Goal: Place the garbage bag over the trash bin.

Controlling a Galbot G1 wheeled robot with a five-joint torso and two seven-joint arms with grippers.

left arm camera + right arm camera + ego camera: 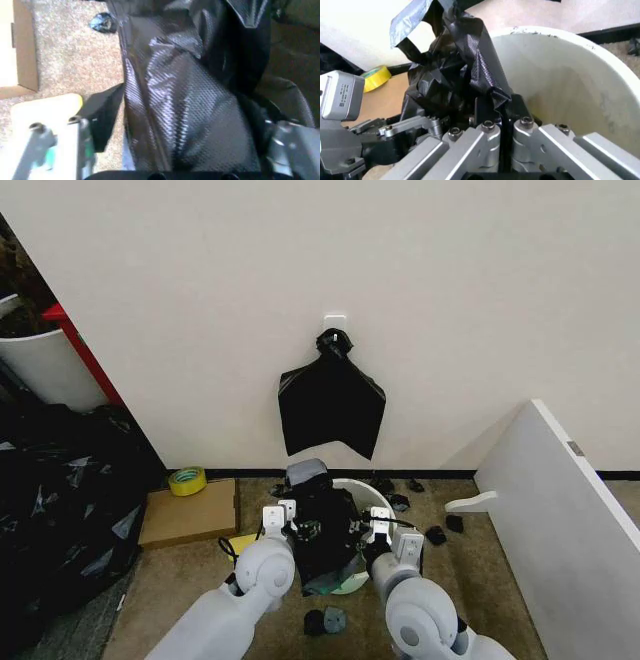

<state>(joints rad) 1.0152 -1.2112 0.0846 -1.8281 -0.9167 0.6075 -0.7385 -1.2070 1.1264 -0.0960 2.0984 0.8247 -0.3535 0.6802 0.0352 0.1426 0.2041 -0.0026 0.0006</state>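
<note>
Garbage bag [322, 530] hangs bunched between both grippers, over the trash bin's [352, 486] near rim. Right gripper [501, 107] pinches it; left gripper's [165, 165] hold cannot be told.

I see the garbage bag [322, 530] covering most of the trash bin [372, 492]; the left gripper's [280, 517] fingers are visible.

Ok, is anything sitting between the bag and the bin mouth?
Nothing visible. The garbage bag hangs bunched over the near side of the trash bin, held by the right hand. The bin's visible interior looks bare.
</note>
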